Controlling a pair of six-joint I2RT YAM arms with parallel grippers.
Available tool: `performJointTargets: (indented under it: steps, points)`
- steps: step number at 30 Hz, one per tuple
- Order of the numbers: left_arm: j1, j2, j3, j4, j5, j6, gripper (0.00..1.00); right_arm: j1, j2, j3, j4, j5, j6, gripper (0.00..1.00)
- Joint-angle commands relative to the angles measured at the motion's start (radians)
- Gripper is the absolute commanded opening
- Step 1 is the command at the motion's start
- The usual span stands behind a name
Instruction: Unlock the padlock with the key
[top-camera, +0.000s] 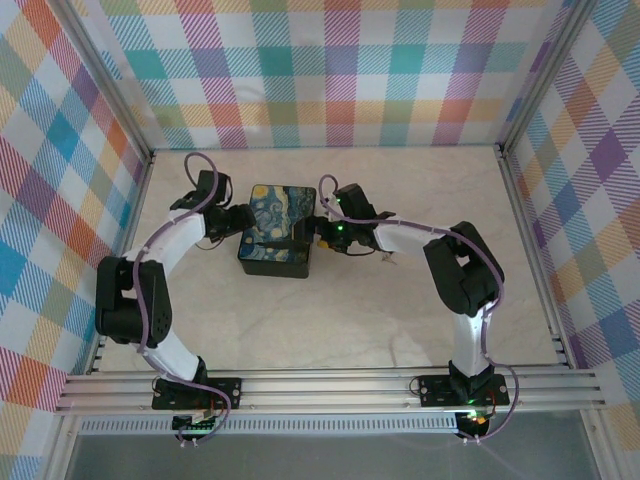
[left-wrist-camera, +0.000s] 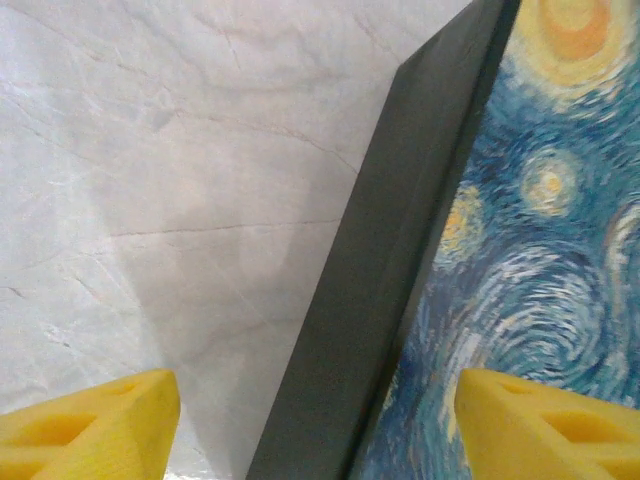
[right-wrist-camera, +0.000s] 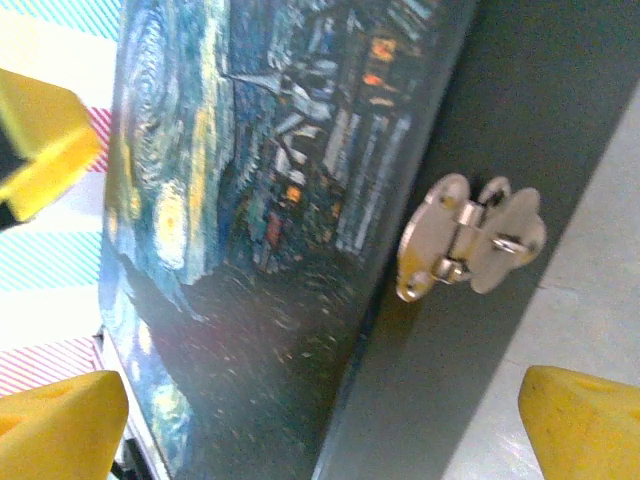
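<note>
Box (top-camera: 274, 245) w/ blue-and-yellow starry lid sits mid-surface (top-camera: 350, 330), plaid walls (top-camera: 330, 60) round three sides; left jaws meet its left side, right jaws its right side.

Left wrist cam: yellow fingertips (left-wrist-camera: 90, 430) spread far apart, so left jaws wide open w/ nothing gripped; one tip over bare marbled surface, the other over the painted lid (left-wrist-camera: 540, 250); box's dark side wall (left-wrist-camera: 390, 300) runs up between them.

Right wrist cam: yellow fingertips (right-wrist-camera: 585, 420) also far apart, right jaws wide open, nothing held; one tip by the lid, the other over the pale surface, dark wall between; silvery hasp (right-wrist-camera: 470, 245), two rounded plates joined at a hinge, lies flat on that wall near the lid's edge; another yellow tip (right-wrist-camera: 40, 140) at top left beyond the lid, prob. the left arm's, can't be sure.

Padlock: can't tell where it is from these views.
</note>
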Motion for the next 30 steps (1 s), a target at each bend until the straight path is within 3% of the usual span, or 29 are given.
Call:
performJointTargets:
  steps: [1, 2, 4, 10, 15, 22, 30]
  points:
    - [0.012, -0.082, 0.015, -0.03, -0.03, 0.029, 0.75, -0.005, -0.079, 0.01, -0.077, 0.025, -0.079, 1.0]
    - [0.015, -0.092, 0.014, -0.032, -0.032, 0.034, 0.77, -0.014, -0.094, 0.002, -0.084, 0.034, -0.085, 1.0]
    - [0.016, -0.109, 0.015, -0.042, -0.03, 0.047, 1.0, -0.037, -0.125, -0.016, -0.099, 0.057, -0.102, 1.0]
    - [0.014, -0.159, -0.036, -0.045, -0.016, 0.065, 1.0, -0.066, -0.195, -0.072, -0.094, 0.135, -0.161, 1.0]
    - [0.009, -0.198, -0.054, -0.066, -0.037, 0.054, 1.0, -0.059, -0.17, -0.076, -0.017, 0.036, -0.129, 0.97]
    - [0.008, -0.212, -0.032, -0.119, -0.052, 0.049, 1.0, 0.017, -0.11, -0.045, -0.013, 0.045, -0.102, 0.89]
    - [0.008, -0.225, -0.016, -0.145, -0.054, 0.066, 1.0, 0.114, -0.053, 0.014, 0.023, 0.027, -0.063, 0.88]
